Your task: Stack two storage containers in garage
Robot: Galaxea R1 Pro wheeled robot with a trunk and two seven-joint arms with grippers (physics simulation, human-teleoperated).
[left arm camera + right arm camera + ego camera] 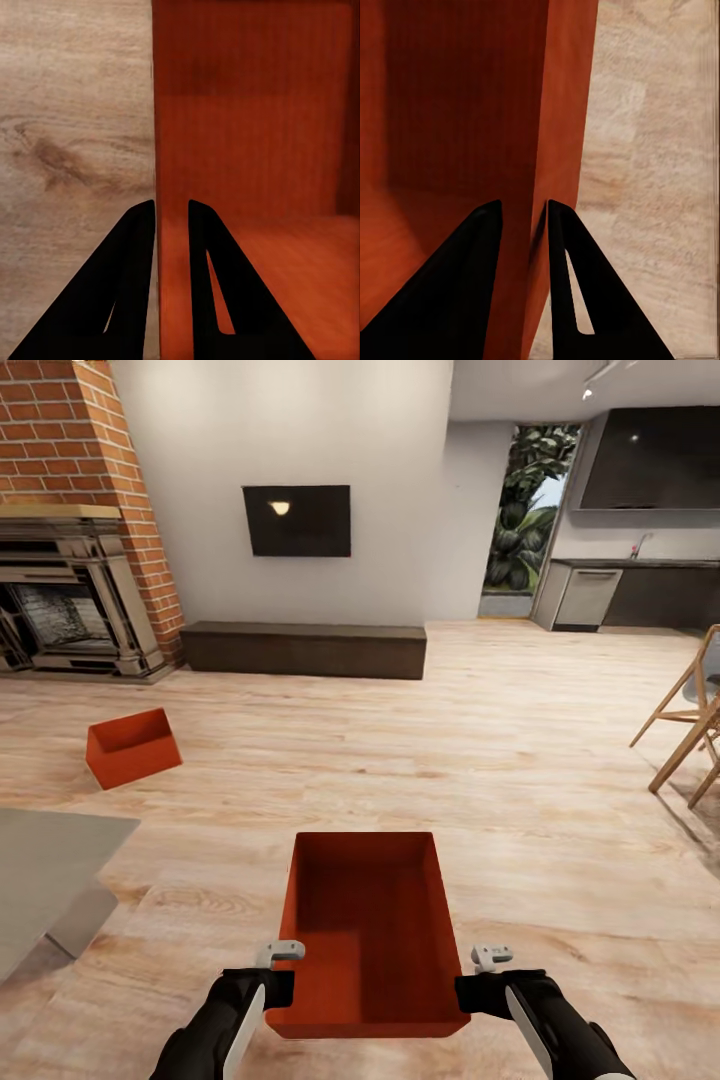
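Observation:
A red-orange storage container [365, 930] hangs in front of me over the light wood plank flooring of the living room [480, 760], held by both arms. My left gripper [282, 988] is shut on its left wall [169, 150], one finger inside and one outside. On the opposite wall [551, 135] my right gripper [468, 992] is shut the same way. The second storage container [132, 746] stands upright on the planks farther off to the left, near the fireplace.
A grey low table [50, 860] juts in at the left. A brick fireplace [70, 590] and a dark low bench [305, 648] line the far wall. Wooden chairs [692, 715] stand at the right. A doorway with plants [525, 510] and a kitchen counter [630, 590] lie beyond.

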